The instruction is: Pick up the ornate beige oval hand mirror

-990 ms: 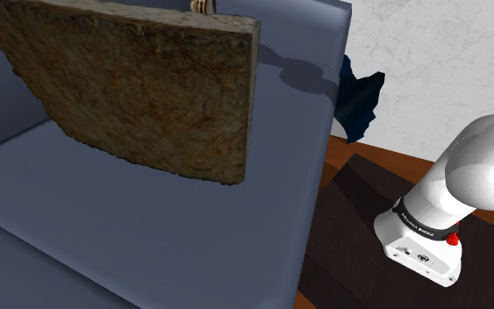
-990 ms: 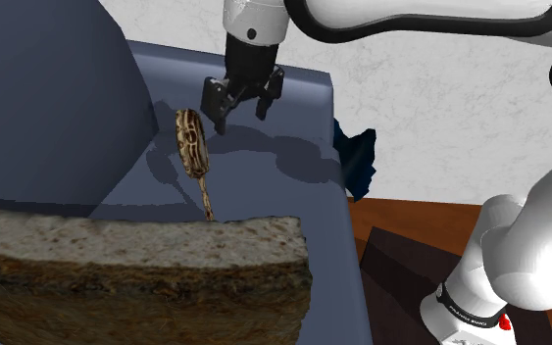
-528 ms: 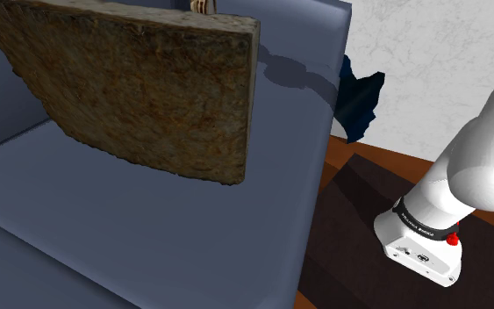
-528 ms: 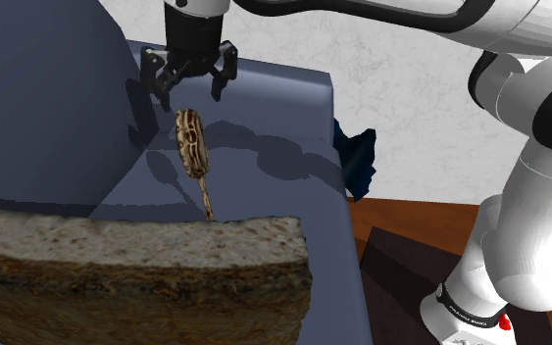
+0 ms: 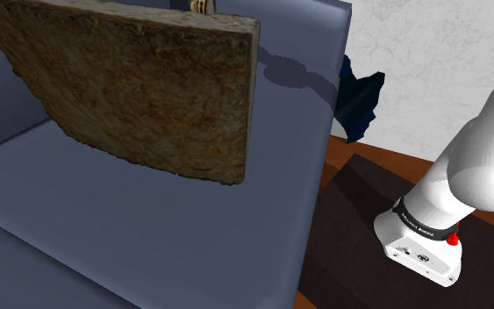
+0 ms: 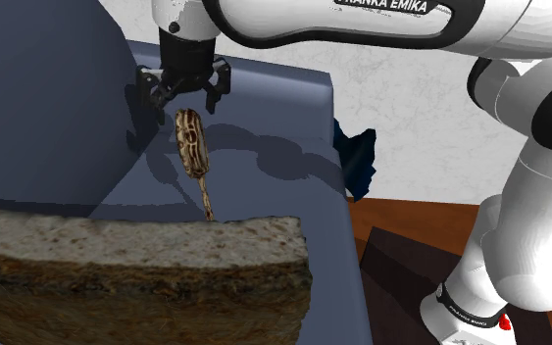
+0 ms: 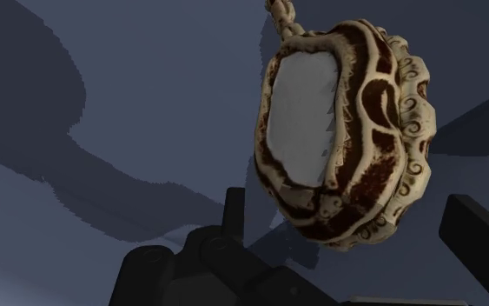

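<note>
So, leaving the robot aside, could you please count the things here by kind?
hand mirror: 1
brown stone-like slab: 1
blue sofa: 1
dark blue ragged shape beside the sofa: 1
Total: 4

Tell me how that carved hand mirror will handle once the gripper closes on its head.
The hand mirror looks rigid, so it should lift whole. Its carved, bumpy rim probably gives the open gripper purchase, though the long handle may tilt it. Its pale mirror face may be fragile.
</note>
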